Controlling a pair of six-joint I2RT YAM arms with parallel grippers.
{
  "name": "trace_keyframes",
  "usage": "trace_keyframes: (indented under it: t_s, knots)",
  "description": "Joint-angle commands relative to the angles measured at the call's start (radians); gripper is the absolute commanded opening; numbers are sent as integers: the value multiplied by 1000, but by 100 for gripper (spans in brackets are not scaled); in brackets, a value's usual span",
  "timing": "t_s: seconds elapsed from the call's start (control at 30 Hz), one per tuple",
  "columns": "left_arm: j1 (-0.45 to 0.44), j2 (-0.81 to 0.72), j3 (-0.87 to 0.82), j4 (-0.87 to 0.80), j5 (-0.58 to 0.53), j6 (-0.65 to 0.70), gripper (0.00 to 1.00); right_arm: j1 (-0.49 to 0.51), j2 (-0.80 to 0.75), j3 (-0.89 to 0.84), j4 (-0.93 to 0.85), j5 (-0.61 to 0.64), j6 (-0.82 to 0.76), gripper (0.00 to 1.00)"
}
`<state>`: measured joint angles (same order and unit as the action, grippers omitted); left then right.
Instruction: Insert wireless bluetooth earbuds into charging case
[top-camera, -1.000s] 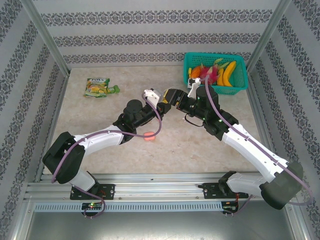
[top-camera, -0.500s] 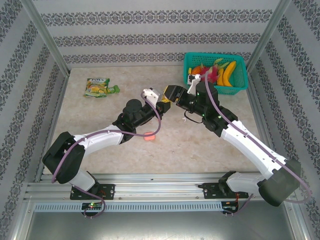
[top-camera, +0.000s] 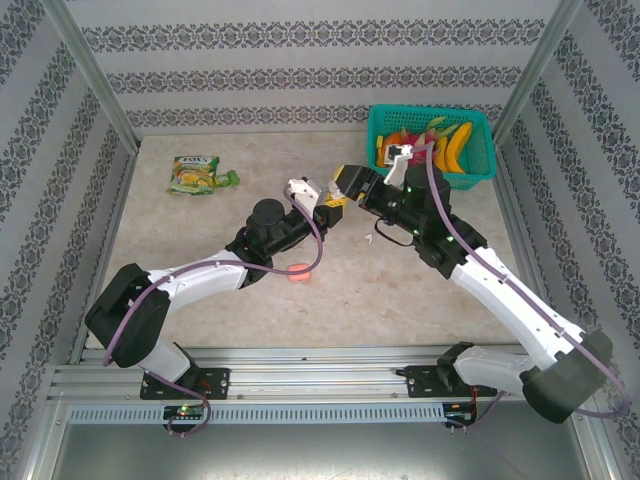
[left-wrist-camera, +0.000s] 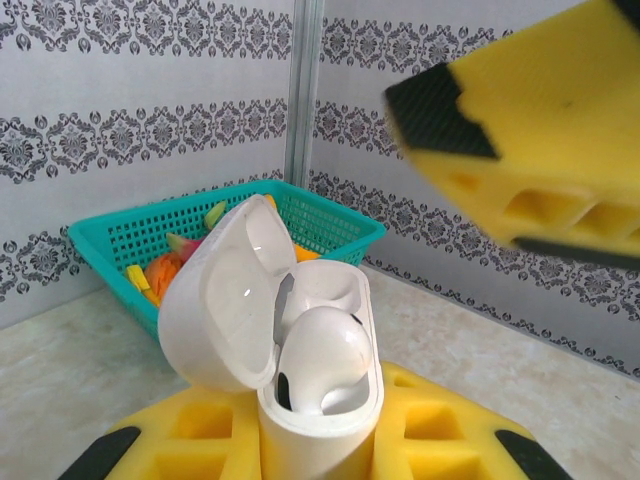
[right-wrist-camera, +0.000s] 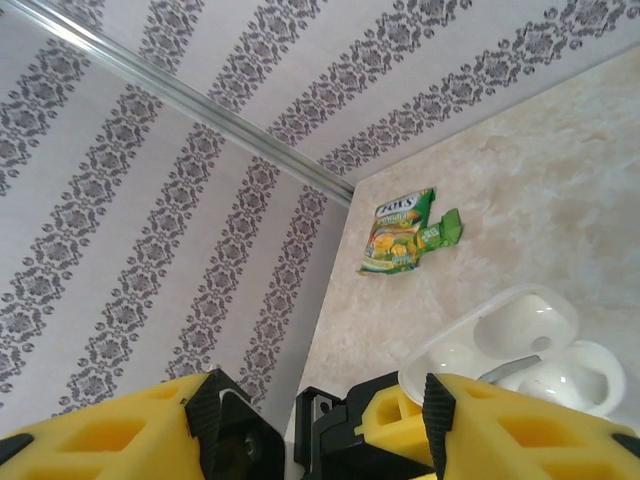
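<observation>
Charging case (left-wrist-camera: 318, 425), lid (left-wrist-camera: 215, 310) open, white earbud (left-wrist-camera: 322, 358) inside, is clenched in left hand (top-camera: 328, 208); right hand (top-camera: 347, 184) hovers released beside it

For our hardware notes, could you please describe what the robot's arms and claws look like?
The left arm and right arm have white shells, black joints and a purple cable each. The left claw and right claw have black-trimmed yellow fingers.
</observation>
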<state>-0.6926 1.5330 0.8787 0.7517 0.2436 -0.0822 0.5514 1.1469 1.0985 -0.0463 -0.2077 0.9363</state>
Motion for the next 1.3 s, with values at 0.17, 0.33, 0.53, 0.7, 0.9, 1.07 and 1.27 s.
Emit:
trace_keyframes:
  t_s: [0.17,0.33,0.53,0.7,0.9,1.07,1.27]
  knots:
    - [-7,-59,-67,30,-56,87,0,-116,-135,-101,-186,80,-90,59]
    - [-5,-99,-63,-81,-147,165,0,-149,-106,-141,-343,158,-183,60]
    - [-5,-116,-100,-63,-186,254,0,-151,78,-120,-397,213,-250,59]
    - [0,-133,-149,23,-140,274,0,-142,322,8,-484,275,-354,59]
    - [18,-155,-162,67,-61,258,0,-136,585,191,-580,305,-433,57]
    - [30,-188,-156,64,-9,262,0,-131,741,309,-639,346,-476,55]
    - [48,-241,-147,29,22,275,0,-128,835,379,-665,334,-508,52]
